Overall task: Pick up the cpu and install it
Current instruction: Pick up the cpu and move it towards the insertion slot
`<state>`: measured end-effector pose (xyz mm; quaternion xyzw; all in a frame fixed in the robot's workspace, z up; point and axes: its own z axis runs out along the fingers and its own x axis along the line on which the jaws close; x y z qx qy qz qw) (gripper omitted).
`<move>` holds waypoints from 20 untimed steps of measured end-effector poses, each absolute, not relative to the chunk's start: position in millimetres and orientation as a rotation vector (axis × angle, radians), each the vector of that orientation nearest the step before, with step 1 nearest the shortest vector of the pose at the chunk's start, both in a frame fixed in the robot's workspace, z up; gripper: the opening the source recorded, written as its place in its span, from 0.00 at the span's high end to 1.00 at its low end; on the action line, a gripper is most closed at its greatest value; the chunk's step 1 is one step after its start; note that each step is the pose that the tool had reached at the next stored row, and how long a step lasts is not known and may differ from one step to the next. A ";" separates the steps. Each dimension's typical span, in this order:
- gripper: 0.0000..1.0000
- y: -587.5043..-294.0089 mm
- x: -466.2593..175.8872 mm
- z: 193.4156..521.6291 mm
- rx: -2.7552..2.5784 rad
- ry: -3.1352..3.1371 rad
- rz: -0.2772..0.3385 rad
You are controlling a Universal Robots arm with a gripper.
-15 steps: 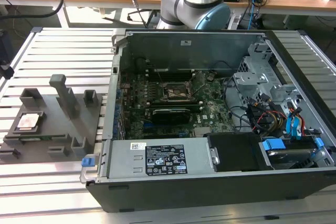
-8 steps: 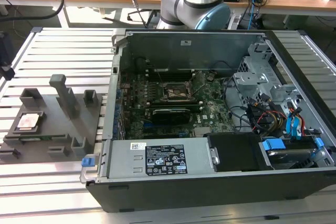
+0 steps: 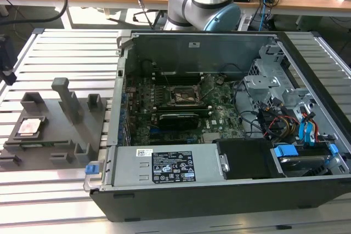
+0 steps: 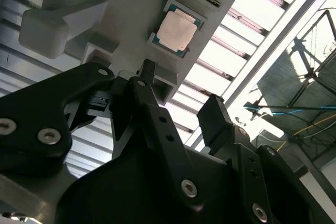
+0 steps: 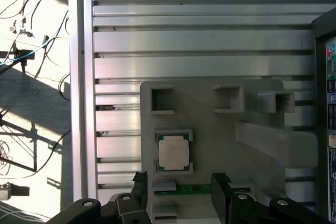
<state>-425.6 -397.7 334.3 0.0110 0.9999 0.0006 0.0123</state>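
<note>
The fingers (image 5: 220,190) are partly open with nothing between them. They hang over one edge of the grey holder (image 5: 215,129). The cpu (image 5: 173,152) lies flat in a square nest in that holder, likely so it cannot slide and is easy to grab from above. The fingers hide part of a green strip (image 5: 197,188) on the holder. The holder sits on the ribbed counter (image 5: 199,66). Beside the holder stands the open computer (image 3: 219,187). Its socket (image 3: 185,96) is dark and hard to make out.

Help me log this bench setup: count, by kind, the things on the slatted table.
cpu: 1
grey fixture: 1
open computer case: 1
memory stick: 1
Total: 4
</note>
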 end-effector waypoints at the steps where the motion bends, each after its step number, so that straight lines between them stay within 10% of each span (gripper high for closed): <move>1: 0.40 -397.7 -425.6 333.9 0.034 3.117 0.002; 20: 0.40 -397.7 -425.6 324.6 0.034 3.117 0.002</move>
